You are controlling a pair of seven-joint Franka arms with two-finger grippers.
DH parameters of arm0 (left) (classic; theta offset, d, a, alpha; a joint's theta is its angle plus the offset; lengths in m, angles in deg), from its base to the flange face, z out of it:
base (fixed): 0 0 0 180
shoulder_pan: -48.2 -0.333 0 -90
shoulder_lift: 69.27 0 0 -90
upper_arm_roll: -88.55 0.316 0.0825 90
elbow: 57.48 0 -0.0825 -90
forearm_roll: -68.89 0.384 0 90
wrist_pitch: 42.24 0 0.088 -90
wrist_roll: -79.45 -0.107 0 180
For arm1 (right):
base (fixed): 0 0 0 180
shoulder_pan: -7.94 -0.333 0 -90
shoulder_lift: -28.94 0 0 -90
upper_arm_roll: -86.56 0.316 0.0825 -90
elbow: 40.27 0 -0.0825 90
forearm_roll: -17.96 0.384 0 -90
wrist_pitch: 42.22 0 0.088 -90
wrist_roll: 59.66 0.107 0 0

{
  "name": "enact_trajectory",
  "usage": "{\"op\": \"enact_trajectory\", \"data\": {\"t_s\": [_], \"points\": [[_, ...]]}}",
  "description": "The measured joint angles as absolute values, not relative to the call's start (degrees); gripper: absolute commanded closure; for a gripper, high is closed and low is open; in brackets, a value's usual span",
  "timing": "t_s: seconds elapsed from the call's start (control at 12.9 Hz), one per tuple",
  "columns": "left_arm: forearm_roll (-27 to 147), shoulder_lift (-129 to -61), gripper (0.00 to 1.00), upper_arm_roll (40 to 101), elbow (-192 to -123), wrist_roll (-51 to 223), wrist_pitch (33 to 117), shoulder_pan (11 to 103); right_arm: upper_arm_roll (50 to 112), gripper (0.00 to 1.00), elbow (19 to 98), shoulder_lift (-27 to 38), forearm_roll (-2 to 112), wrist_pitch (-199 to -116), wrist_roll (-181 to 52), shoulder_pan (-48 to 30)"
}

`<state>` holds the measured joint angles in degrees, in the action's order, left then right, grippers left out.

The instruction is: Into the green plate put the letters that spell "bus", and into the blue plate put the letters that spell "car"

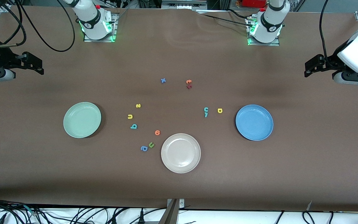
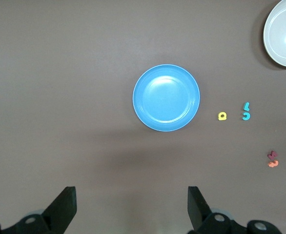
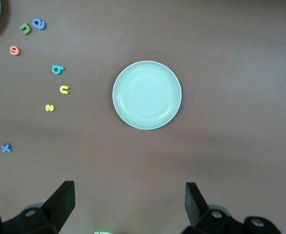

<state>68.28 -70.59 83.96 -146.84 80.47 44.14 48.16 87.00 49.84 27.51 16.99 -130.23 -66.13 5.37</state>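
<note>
The green plate (image 1: 82, 119) (image 3: 147, 95) lies toward the right arm's end, the blue plate (image 1: 254, 122) (image 2: 166, 97) toward the left arm's end. Beside the green plate lie a yellow "z" (image 1: 138, 105) (image 3: 50, 107), a yellow "u" (image 1: 130, 116) (image 3: 64, 89) and a teal "b" (image 1: 133, 126) (image 3: 57, 69). Beside the blue plate lie a teal "c" (image 1: 206, 109) (image 2: 246, 116), a thin teal "r" (image 1: 206, 114) (image 2: 246, 106) and a yellow "a" (image 1: 219, 110) (image 2: 222, 116). My right gripper (image 1: 37, 63) (image 3: 130, 202) and left gripper (image 1: 310, 67) (image 2: 132, 204) hang open and empty over the table's ends.
A cream plate (image 1: 181, 153) sits nearest the front camera, between the two others. Next to it lie an orange round letter (image 1: 157, 132), a green "u" (image 1: 151, 144) and a blue "a" (image 1: 144, 148). Farther back are a blue "x" (image 1: 163, 80) and orange (image 1: 189, 81) and dark red (image 1: 189, 86) letters.
</note>
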Motion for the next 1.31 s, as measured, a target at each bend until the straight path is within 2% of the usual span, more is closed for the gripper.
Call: {"op": "enact_trajectory", "data": {"t_s": [1.31], "points": [[68.28, -70.57, 0.0, 83.96, -146.84, 80.47, 44.1, 48.16, 87.34, 0.0, 49.83, 27.29, 16.75, -129.4, -65.97, 5.31]]}}
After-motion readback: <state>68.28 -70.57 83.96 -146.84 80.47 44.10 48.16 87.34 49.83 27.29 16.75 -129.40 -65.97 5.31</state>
